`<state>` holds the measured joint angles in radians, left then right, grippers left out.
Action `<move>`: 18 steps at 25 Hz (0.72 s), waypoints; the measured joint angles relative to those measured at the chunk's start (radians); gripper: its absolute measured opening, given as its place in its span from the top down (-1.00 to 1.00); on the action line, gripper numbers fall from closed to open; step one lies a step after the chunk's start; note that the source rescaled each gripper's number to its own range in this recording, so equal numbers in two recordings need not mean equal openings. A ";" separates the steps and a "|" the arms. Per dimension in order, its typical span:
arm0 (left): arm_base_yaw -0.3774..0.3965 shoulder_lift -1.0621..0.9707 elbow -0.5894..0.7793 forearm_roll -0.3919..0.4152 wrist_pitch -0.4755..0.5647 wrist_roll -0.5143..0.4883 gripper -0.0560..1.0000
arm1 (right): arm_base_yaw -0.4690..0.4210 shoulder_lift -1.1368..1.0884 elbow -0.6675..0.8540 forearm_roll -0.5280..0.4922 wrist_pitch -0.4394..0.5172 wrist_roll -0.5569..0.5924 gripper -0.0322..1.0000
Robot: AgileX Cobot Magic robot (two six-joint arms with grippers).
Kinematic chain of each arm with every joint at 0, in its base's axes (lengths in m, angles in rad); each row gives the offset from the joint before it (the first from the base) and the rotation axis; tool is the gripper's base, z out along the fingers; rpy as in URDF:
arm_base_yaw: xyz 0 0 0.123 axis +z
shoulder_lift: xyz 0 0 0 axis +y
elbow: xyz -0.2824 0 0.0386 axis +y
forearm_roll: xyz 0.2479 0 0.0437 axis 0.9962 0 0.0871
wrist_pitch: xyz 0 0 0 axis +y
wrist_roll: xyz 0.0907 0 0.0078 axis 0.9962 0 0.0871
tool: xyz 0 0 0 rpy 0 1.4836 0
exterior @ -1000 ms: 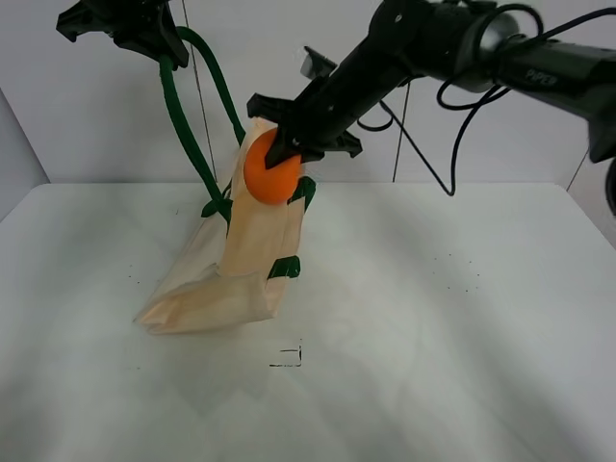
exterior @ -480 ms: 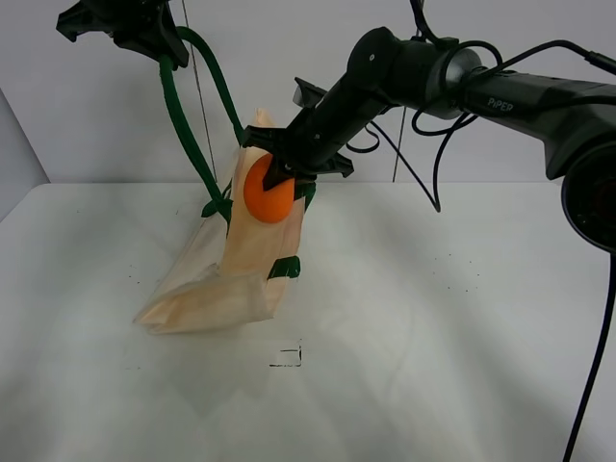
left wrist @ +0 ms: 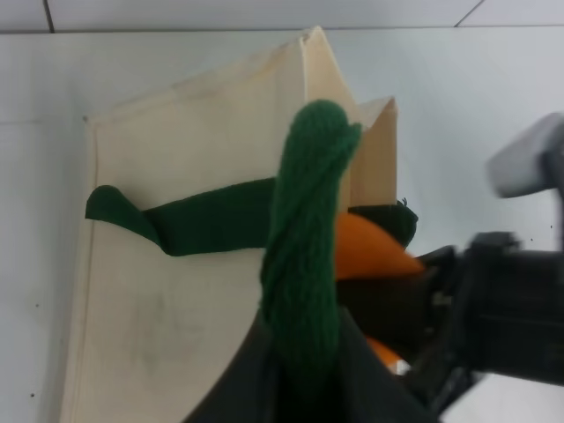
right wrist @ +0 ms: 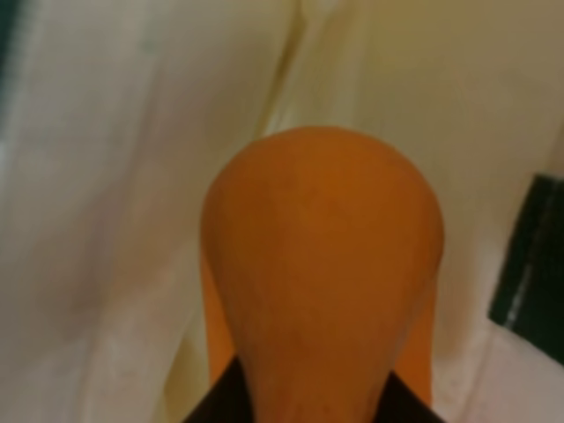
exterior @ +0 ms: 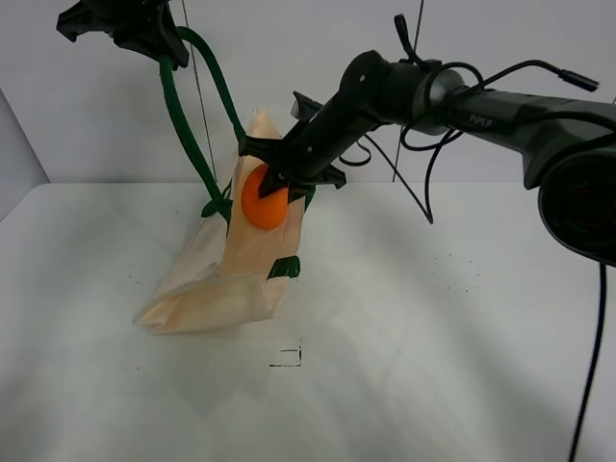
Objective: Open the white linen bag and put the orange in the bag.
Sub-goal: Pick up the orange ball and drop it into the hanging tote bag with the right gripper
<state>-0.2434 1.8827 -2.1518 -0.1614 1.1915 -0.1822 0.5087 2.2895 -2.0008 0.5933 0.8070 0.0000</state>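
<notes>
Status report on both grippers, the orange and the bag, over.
Left gripper shut on strap handle, holding white linen bag up. Right gripper shut on orange at bag's top. Not released; inside the mouth or outside, cannot tell.

Left gripper (exterior: 159,43): held high above the white linen bag (exterior: 241,260), jaws clamped on its strap. Right arm (exterior: 462,91): reaching in from the bag's right, wrist pitched downward. Right gripper (exterior: 287,166): at the bag's mouth, closed on the orange (exterior: 262,200).

text: small white lettering, reads about "PiPER" | on: black tubular right robot arm (exterior: 502,106), far right | other text: none legible
</notes>
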 joint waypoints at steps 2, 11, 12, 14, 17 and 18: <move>0.000 0.000 0.000 0.000 0.000 0.000 0.89 | 0.005 0.018 0.000 0.035 -0.017 0.000 0.92; 0.000 0.000 0.000 0.000 0.000 0.000 0.89 | 0.010 0.037 0.000 0.064 -0.031 -0.006 0.11; 0.000 0.000 0.000 0.000 0.000 0.000 0.89 | 0.010 0.037 0.000 0.064 -0.031 -0.007 -0.30; 0.000 0.000 0.000 -0.001 0.000 0.001 0.89 | 0.010 0.037 0.000 0.066 -0.029 -0.028 -0.74; 0.000 0.000 0.000 -0.001 0.000 0.001 0.89 | 0.009 0.035 0.000 0.049 0.017 -0.050 -0.94; 0.000 0.000 0.000 -0.001 0.000 0.001 0.89 | 0.007 0.031 0.000 0.021 0.045 -0.050 -0.97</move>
<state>-0.2434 1.8827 -2.1518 -0.1621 1.1915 -0.1810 0.5159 2.3207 -2.0008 0.6146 0.8520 -0.0504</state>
